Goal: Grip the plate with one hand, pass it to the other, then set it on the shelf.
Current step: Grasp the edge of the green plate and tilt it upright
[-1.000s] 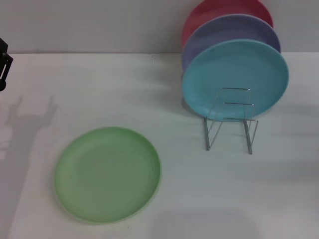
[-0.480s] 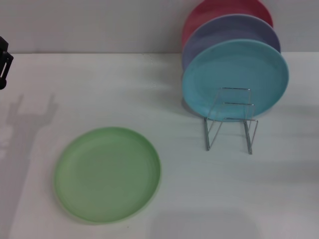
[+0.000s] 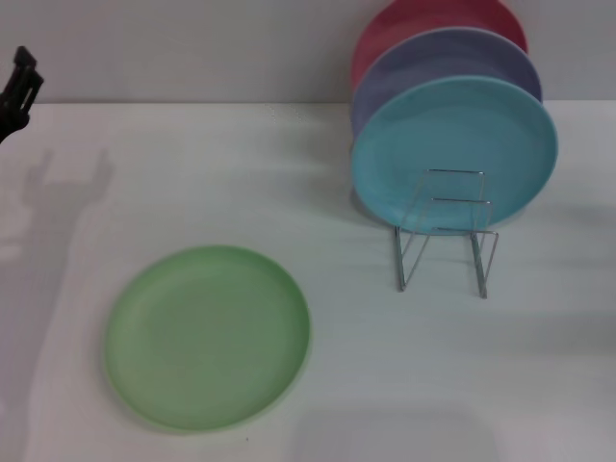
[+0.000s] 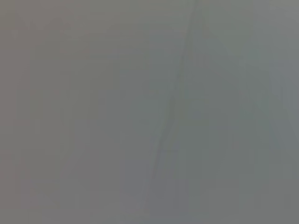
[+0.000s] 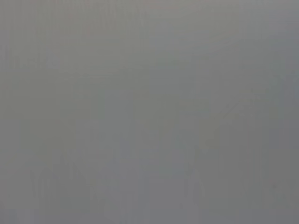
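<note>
The light green plate (image 3: 207, 335) lies flat on the white table at the front left. The silver wire shelf (image 3: 446, 234) stands at the right, with its front loops empty. My left gripper (image 3: 17, 89) shows only as a dark piece at the far left edge, well above and left of the plate, and it touches nothing. The right gripper is out of view. Both wrist views show only plain grey.
A teal-blue plate (image 3: 453, 155), a lavender-purple plate (image 3: 445, 72) and a red plate (image 3: 438, 27) stand upright in the back of the shelf. The white table (image 3: 318, 385) meets a grey wall behind. The left arm's shadow lies on the table at left.
The left gripper's dark piece has moved and tilted at the left edge, and its shadow has shifted. The plate and shelf have not moved.
</note>
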